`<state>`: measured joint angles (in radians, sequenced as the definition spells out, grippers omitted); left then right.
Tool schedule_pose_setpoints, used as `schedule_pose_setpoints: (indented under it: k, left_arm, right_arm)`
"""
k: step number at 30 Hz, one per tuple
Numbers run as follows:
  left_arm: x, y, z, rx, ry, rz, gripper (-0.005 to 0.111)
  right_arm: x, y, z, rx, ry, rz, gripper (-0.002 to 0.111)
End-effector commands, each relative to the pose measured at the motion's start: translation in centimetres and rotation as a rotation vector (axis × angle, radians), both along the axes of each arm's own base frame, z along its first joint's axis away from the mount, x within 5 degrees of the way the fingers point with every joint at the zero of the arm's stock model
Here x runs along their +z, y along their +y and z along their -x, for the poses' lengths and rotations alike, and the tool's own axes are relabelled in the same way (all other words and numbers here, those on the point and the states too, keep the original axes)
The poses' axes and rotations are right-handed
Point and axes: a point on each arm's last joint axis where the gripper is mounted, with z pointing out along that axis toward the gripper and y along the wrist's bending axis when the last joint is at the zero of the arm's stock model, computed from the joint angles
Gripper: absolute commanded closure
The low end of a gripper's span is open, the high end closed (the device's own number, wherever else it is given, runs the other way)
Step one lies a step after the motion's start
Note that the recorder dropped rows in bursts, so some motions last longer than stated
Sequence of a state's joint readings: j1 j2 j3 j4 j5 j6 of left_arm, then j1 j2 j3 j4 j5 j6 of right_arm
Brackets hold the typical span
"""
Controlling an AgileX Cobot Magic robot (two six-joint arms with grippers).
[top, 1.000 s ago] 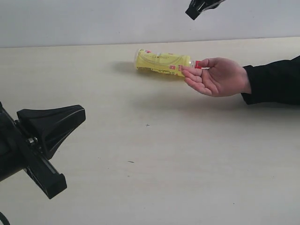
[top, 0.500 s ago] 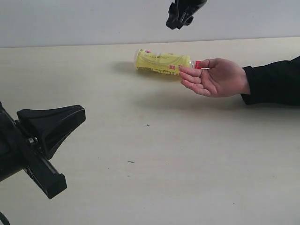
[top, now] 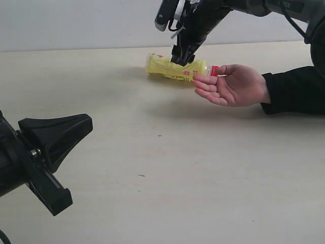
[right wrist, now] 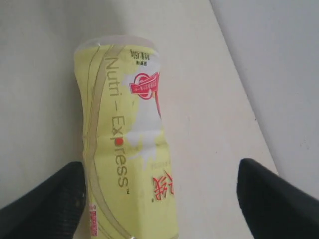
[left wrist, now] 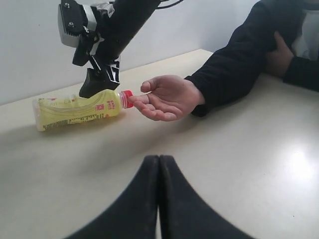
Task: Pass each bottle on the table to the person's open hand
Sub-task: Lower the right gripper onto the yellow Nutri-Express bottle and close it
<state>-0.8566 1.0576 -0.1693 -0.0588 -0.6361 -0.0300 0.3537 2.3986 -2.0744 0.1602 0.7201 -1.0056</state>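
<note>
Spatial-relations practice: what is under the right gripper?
The yellow bottle, on its side on the table, between the right gripper's open fingers. The table beneath it is hidden.

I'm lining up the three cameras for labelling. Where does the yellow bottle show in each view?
Exterior view: the yellow bottle lies on its side at upper centre, cap toward the person's open hand.
Left wrist view: lying under the right gripper, cap next to the hand.
Right wrist view: close up, mid-picture, between the open jaws.
Shared landmark: the right gripper, above the bottle in all three.
</note>
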Motion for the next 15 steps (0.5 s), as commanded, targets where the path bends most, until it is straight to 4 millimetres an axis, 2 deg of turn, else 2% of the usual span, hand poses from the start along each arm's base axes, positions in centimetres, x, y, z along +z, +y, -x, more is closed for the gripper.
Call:
schedule_pose_setpoints:
  k: [1,5,15]
  left_arm:
    - [0.0,0.1,0.1,0.001,-0.002,0.0,0.106]
    - [0.0,0.1,0.1,0.001,-0.002,0.0,0.106]
    - [0.0,0.1,0.1,0.001,-0.002,0.0,0.106]
  right_arm:
    - [-0.9,0.3,-0.2,0.007,-0.008,0.007,0.03]
    - [-2.3,0.4,-0.3,0.007,0.017,0.016,0.03]
    - [-3.9,0.5,-0.6,-0.004,0.018,0.013,0.03]
